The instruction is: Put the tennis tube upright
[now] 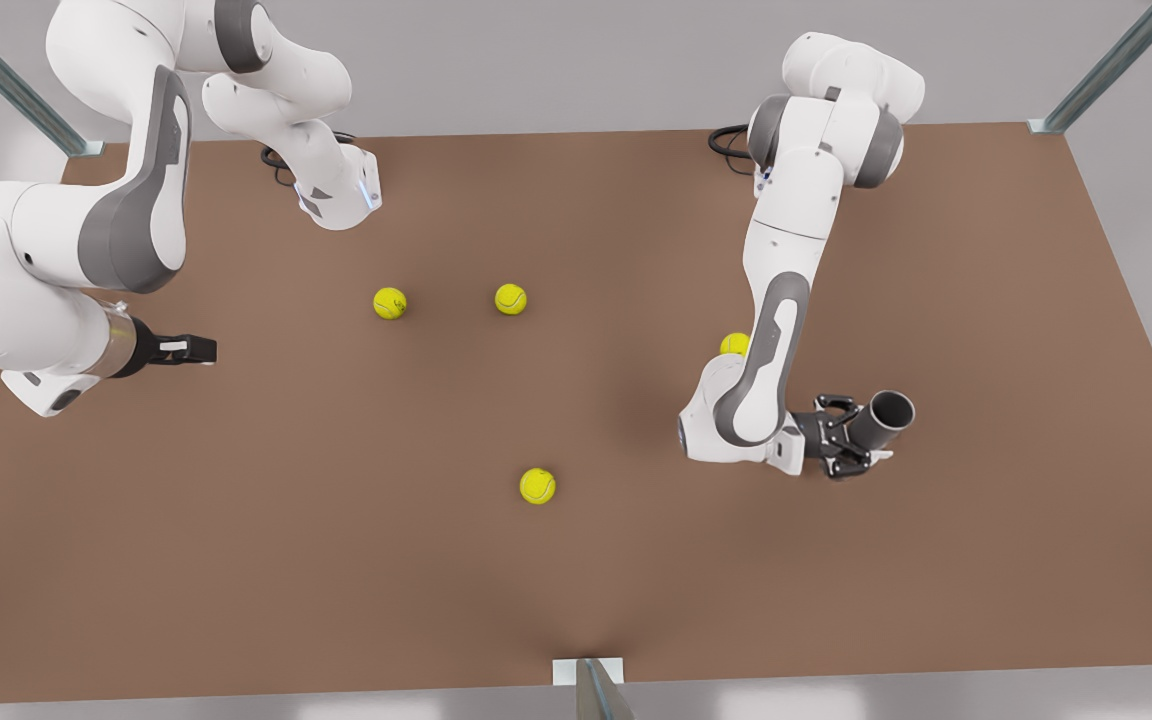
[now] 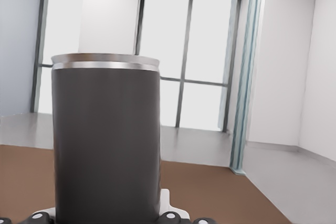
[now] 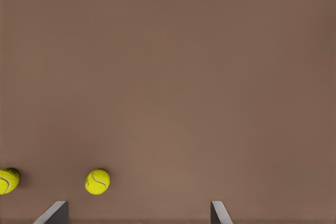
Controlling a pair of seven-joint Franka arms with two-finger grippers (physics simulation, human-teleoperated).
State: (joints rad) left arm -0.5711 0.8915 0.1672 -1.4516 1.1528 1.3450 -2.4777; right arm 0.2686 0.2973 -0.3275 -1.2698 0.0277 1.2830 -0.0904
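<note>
On the front view's right, the left gripper (image 1: pixel 848 438) pinches the tennis tube (image 1: pixel 884 418), its jaws pressed against the grey cylinder's sides. From this overhead camera the tube's open mouth faces up and slightly toward the right, so the tube stands close to upright, though whether its base touches the brown table (image 1: pixel 986 330) cannot be told. The left wrist view adds the tube's side: the dark wall of the tennis tube (image 2: pixel 105 140) rises straight, with a bright silvery rim at its upper end, against tall windows and a metal post beyond the table edge.

The right gripper (image 1: pixel 198 349) waits at the front view's left edge, well apart from the tube. The right wrist view shows its two fingertips (image 3: pixel 52 213) spread wide over bare tabletop, with two tennis balls (image 3: pixel 97 181) nearby. The front view shows four tennis balls (image 1: pixel 537 486), one partly hidden behind the left arm.
</note>
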